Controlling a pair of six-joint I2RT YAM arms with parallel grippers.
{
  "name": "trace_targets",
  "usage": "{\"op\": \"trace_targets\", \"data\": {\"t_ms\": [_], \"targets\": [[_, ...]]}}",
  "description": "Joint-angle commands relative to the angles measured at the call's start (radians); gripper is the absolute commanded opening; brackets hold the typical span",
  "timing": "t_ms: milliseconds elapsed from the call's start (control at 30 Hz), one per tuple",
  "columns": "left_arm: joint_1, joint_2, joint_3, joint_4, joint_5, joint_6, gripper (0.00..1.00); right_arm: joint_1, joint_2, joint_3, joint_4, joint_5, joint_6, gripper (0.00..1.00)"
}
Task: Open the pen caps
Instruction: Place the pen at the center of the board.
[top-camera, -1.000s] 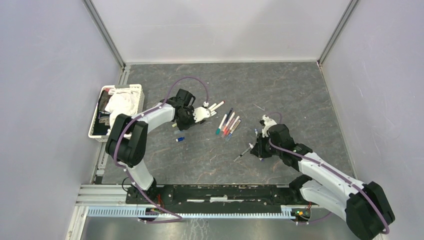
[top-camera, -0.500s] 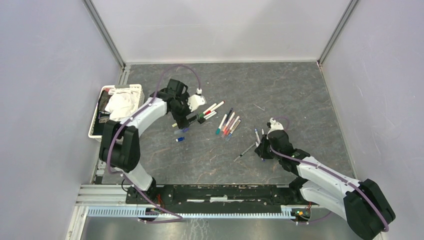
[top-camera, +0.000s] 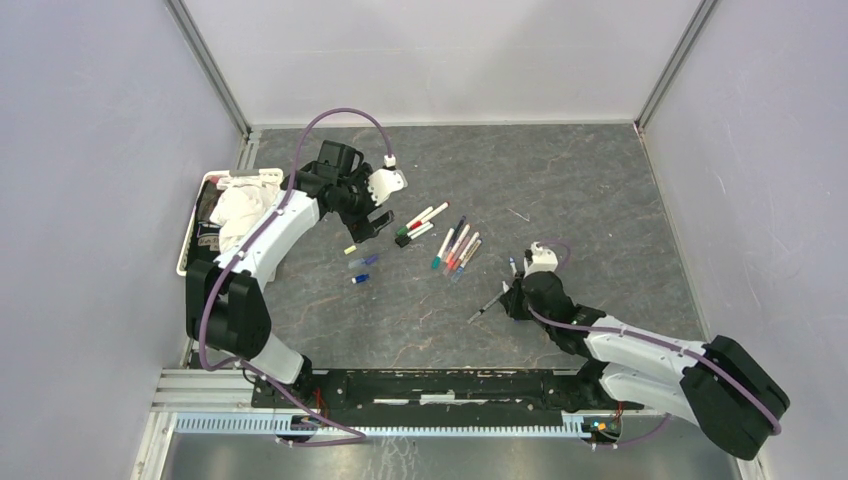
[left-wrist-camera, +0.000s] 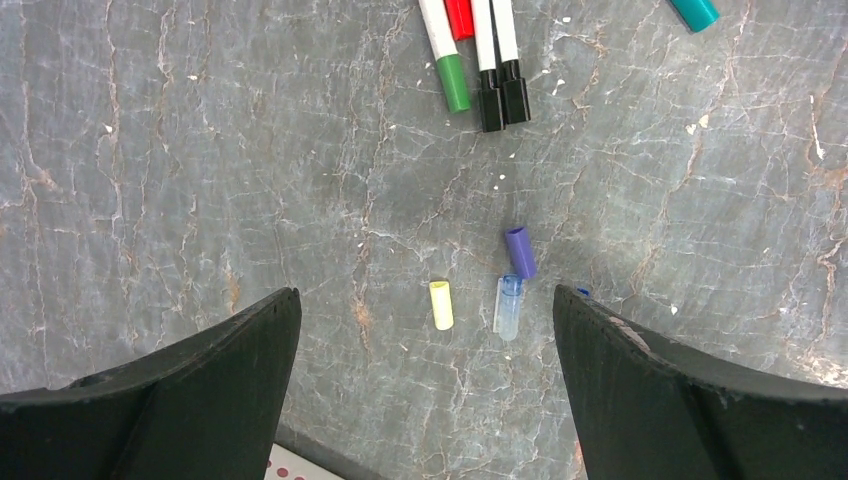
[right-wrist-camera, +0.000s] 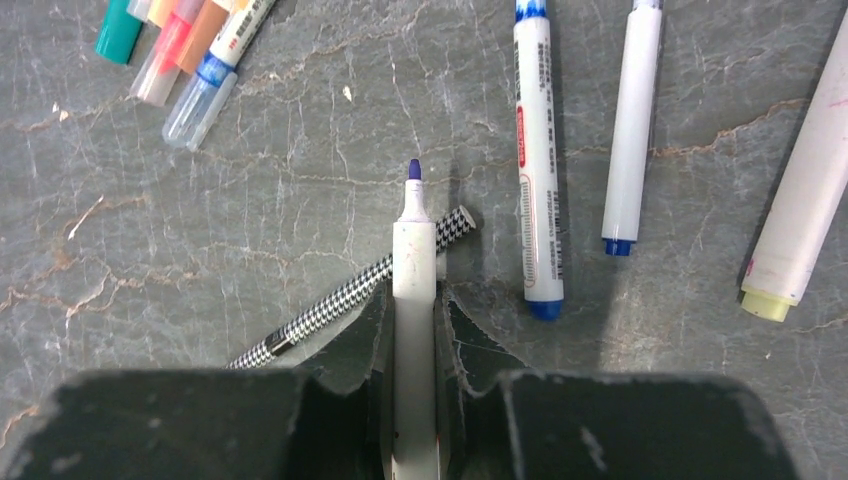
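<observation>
Pen (right-wrist-camera: 414, 262) in right jaws; left wide

Plain white panels close the space in on three sides: a back wall (top-camera: 440, 60), a left wall (top-camera: 90, 200) and a right wall (top-camera: 770, 180), meeting at slim aluminium corner posts (top-camera: 208, 65). The tabletop (top-camera: 580, 180) is dark grey with pale marble-like veins, softly and evenly lit. A slotted metal rail (top-camera: 430, 425) runs along its near edge.

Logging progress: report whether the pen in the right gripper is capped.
Uncapped: the pen in the right gripper shows its bare blue tip.
</observation>
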Motion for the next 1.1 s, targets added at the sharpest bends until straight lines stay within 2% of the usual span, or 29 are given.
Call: {"op": "trace_targets", "data": {"t_ms": [0, 267, 367, 600, 833, 900, 1000, 1067], "targets": [[0.007, -0.033, 0.027, -0.019, 0.047, 0.003, 1.0, 0.035, 0.059, 0.002, 0.131, 0.166, 0.045, 0.0], [0.01, -0.033, 0.045, -0.043, 0.043, 0.02, 1.0, 0.077, 0.248, 0.105, 0.222, 0.196, 0.063, 0.0], [0.01, -0.036, 0.045, -0.051, 0.039, 0.029, 1.0, 0.078, 0.269, 0.141, 0.223, 0.195, 0.052, 0.0], [0.011, -0.03, 0.045, -0.062, 0.038, 0.043, 1.0, 0.067, 0.257, 0.168, 0.18, 0.298, -0.02, 0.0], [0.01, -0.031, 0.049, -0.064, 0.035, 0.045, 1.0, 0.041, 0.342, 0.198, 0.15, 0.298, -0.081, 0.0], [0.011, -0.035, 0.047, -0.068, 0.03, 0.051, 1.0, 0.039, 0.369, 0.21, 0.139, 0.281, -0.086, 0.05], [0.01, -0.037, 0.045, -0.072, 0.024, 0.06, 1.0, 0.038, 0.413, 0.244, 0.091, 0.262, -0.083, 0.25], [0.01, -0.04, 0.045, -0.074, 0.023, 0.065, 1.0, 0.038, 0.429, 0.266, 0.05, 0.246, -0.075, 0.34]]}}
